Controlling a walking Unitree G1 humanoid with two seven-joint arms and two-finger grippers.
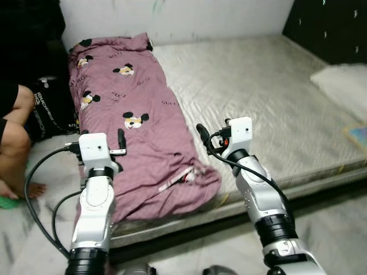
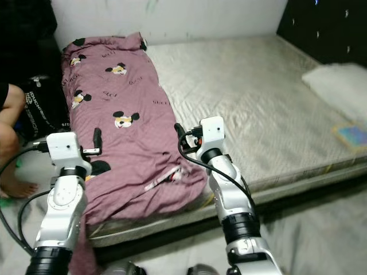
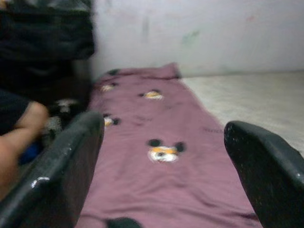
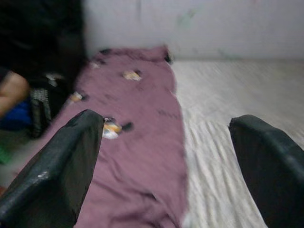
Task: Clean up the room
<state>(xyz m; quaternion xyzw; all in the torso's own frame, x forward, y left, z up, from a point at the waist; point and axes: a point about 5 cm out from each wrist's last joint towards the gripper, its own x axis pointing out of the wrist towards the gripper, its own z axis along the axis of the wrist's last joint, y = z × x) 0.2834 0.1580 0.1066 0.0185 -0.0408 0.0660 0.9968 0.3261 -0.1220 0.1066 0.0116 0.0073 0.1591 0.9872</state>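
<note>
A mauve blanket (image 1: 129, 109) printed with cartoon mouse heads lies stretched lengthwise along the left side of a grey mattress (image 1: 269, 91). Its near end is crumpled and hangs over the mattress's front edge. My left gripper (image 1: 121, 139) hovers over the blanket's near left part. In the left wrist view the left gripper (image 3: 164, 128) is open, and the blanket (image 3: 156, 156) runs away between its fingers. My right gripper (image 1: 202, 133) is held above the blanket's near right border. In the right wrist view it (image 4: 166, 123) is open and holds nothing.
A person sits on the floor at the left, one knee (image 1: 14, 143) and a bare foot (image 1: 31, 189) in view. A black bag (image 1: 50, 109) stands beside the bed. A white pillow (image 1: 344, 80) and a dark headboard (image 1: 332, 26) are at the far right.
</note>
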